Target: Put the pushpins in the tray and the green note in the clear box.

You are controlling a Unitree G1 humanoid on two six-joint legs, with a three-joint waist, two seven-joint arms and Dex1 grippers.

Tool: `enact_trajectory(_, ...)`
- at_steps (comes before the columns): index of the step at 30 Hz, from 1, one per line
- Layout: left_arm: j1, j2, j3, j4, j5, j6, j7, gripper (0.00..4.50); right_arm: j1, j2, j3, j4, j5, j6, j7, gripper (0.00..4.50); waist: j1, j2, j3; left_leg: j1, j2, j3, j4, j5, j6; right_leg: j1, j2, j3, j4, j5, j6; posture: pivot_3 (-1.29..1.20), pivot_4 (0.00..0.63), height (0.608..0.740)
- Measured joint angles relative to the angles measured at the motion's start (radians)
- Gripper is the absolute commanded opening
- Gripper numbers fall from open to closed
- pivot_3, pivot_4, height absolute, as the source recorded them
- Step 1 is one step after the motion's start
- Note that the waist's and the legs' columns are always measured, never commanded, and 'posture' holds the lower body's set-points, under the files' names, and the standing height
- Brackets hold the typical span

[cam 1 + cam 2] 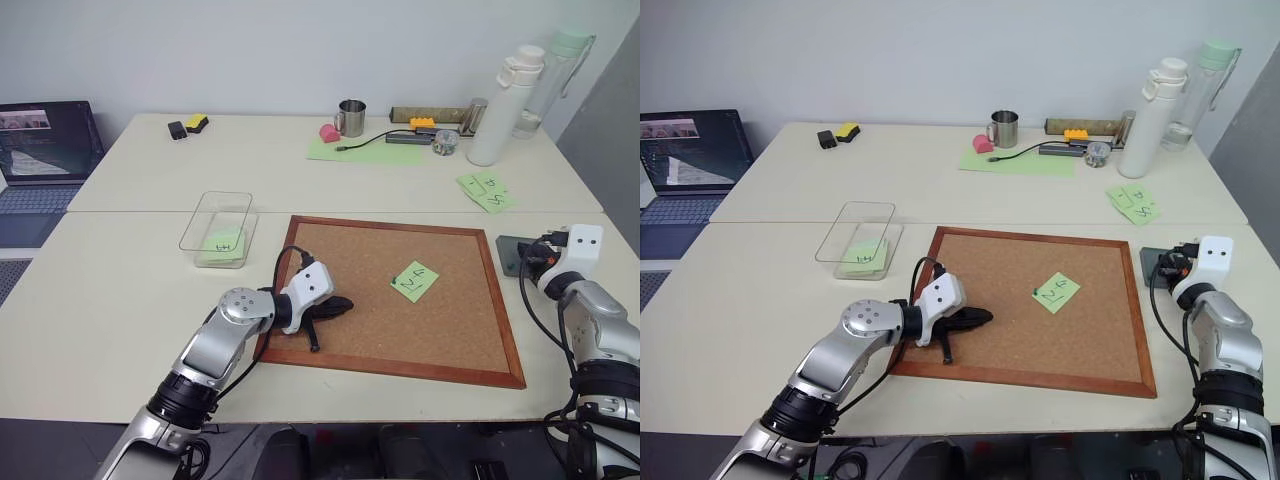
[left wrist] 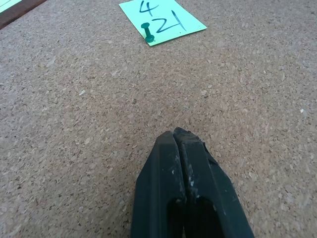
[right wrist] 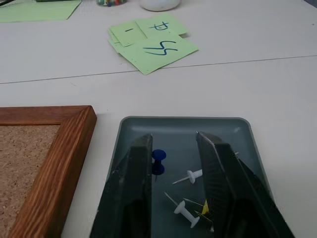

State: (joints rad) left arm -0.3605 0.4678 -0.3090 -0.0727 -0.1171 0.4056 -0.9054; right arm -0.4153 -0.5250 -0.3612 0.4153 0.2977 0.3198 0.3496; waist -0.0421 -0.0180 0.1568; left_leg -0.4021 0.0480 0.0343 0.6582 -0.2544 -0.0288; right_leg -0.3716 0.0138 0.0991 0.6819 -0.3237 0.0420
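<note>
- Plainly, the landmark is the brown cork board with a reddish wooden frame (image 1: pixel 400 300), lying on the pale counter (image 1: pixel 110 300).
- A small light-green square paper note with dark handwriting (image 1: pixel 414 281) lies flat on the cork, right of the board's middle, held by 1 green-headed pushpin (image 2: pixel 147 31) at its edge.
- That pin is tiny, hard and smooth-headed; I judge it will slip unless taken squarely by the head and pulled straight out.
- Once freed, the note should be feather-light and floppy; a pinch at a lifted corner or edge seems the best hold.
- Just beyond the board's right frame sits the small flat dark-grey tray (image 3: pixel 237 130), already holding several pins: 1 dark blue (image 3: pixel 158 159), 2 white and a yellow one.
- Beyond the board's left far corner stands the transparent rectangular plastic box (image 1: pixel 218 226), with another green note inside.
- Over the cork near the board's left frame, the left end effector (image 2: pixel 177 135) has its black fingers pressed together on nothing.
- Above the tray, the right end effector (image 3: pixel 173 141) stands with its fingers parted, nothing between them.
</note>
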Motion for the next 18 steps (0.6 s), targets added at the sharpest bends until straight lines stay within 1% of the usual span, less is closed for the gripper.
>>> enact_trajectory(11, -0.002, 0.0, -0.001, 0.001, 0.0, 0.0, -0.002, 0.0, 0.032, -0.004, -0.004, -0.077, 0.019, -0.002, 0.033, 1.34, 0.0, 0.0, 0.0, 0.0, 0.0, 0.0, 0.0, 0.0, 0.0, 0.0, 0.0, 0.0, 0.0, 0.0, 0.0, 0.0, 0.15, 0.74)
enact_trajectory(13, -0.002, 0.0, -0.001, 0.001, 0.0, 0.0, -0.004, 0.0, 0.074, -0.006, 0.012, -0.143, 0.025, -0.003, 0.075, 1.34, 0.0, 0.0, 0.0, 0.0, 0.0, -0.001, 0.0, 0.0, 0.0, 0.0, 0.0, 0.0, 0.0, 0.0, 0.0, 0.0, 0.15, 0.74)
enact_trajectory(15, -0.003, 0.001, -0.001, 0.003, 0.0, 0.0, -0.004, 0.0, 0.124, -0.006, 0.058, -0.252, 0.043, 0.006, 0.141, 1.34, -0.001, 0.0, 0.0, 0.0, 0.0, -0.001, 0.0, 0.0, 0.0, 0.0, 0.0, 0.0, 0.0, 0.0, 0.0, 0.0, 0.15, 0.74)
enact_trajectory(18, -0.002, 0.002, 0.0, 0.002, 0.0, -0.001, -0.004, 0.0, 0.214, 0.019, 0.159, -0.472, 0.09, 0.059, 0.211, 1.34, -0.001, 0.0, 0.0, 0.0, 0.001, -0.002, 0.0, 0.0, 0.0, 0.001, 0.0, -0.001, 0.0, 0.0, 0.0, 0.0, 0.15, 0.74)
